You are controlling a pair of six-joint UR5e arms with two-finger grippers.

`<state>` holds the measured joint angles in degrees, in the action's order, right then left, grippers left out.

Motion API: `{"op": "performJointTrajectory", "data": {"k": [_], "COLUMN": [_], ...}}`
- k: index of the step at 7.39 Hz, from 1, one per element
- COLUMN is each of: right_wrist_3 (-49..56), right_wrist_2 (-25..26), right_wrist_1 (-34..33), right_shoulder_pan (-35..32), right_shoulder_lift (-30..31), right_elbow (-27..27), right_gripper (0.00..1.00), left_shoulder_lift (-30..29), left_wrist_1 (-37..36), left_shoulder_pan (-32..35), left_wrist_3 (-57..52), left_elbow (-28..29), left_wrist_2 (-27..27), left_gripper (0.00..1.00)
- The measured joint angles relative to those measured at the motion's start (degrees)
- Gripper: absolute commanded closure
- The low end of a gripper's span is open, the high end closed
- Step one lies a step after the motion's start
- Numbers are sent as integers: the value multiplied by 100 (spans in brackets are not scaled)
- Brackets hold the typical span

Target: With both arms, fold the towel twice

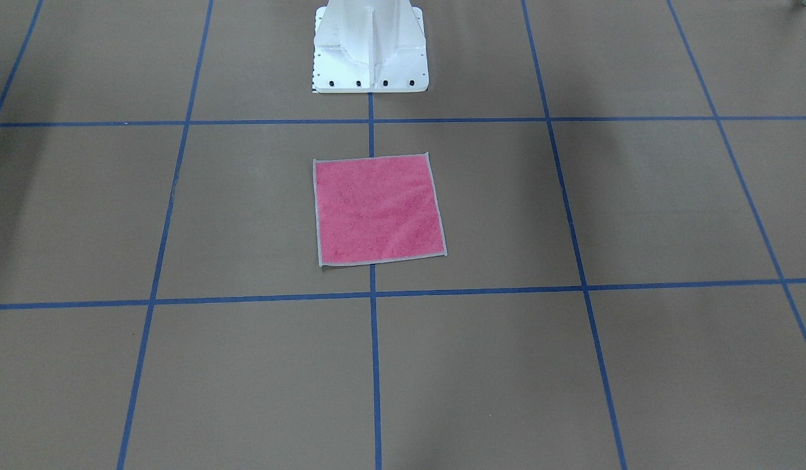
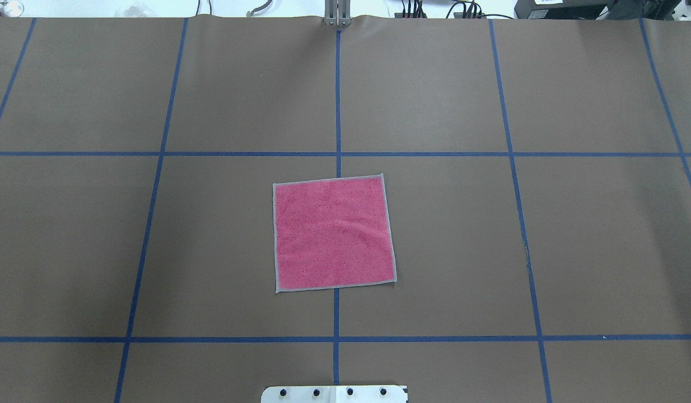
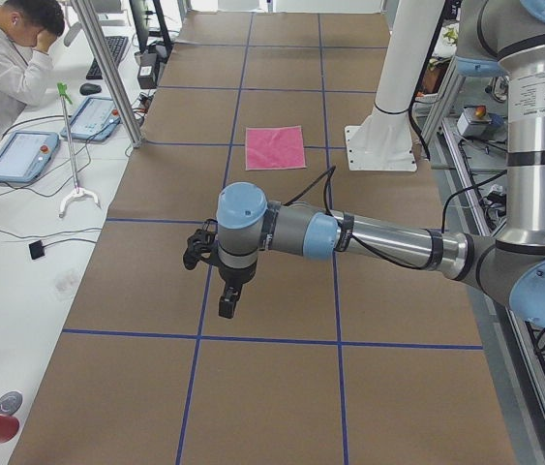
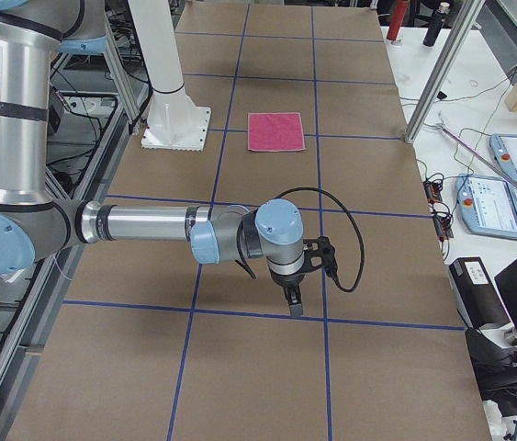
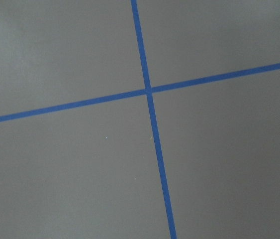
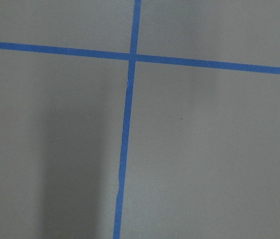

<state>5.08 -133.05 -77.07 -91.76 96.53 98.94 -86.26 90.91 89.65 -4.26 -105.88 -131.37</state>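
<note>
"How's the cloth lying?"

"The small square pink terry towel (image 2: 334, 233) with light grey stitched edging lies flat and unfolded on the brown paper-covered table (image 2: 575, 240). It's faintly wrinkled, across the blue tape centre line (image 2: 337, 101), near the white pedestal base (image 1: 370, 59). Its underside is hidden."

"And the fingers?"

"The black left gripper (image 3: 225, 308) and black right gripper (image 4: 293, 305) hang well apart from the towel. From side-on I can't tell whether they're apart or together."
</note>
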Motion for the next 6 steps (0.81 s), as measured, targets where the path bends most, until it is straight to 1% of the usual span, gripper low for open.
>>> {"op": "performJointTrajectory", "data": {"k": [2,4,5,6], "right_wrist_3": [-65,-68,-165,-431], "right_wrist_2": [9,-74,-215,-322], "right_wrist_1": [144,186,190,191], "right_shoulder_pan": [0,66,210,364], "right_shoulder_lift": [-38,-65,-76,-81], "right_elbow": [5,102,207,363], "right_gripper": [0,0,0,0], "left_shoulder_lift": [-461,-611,-629,-638], "left_wrist_1": [150,321,578,825], "left_shoulder_pan": [-5,-29,-142,-417], "left_wrist_3": [14,10,117,387], "left_elbow": [46,-14,-79,-114], "left_wrist_2": [-86,-171,-235,-310], "left_gripper": [0,0,0,0]}}
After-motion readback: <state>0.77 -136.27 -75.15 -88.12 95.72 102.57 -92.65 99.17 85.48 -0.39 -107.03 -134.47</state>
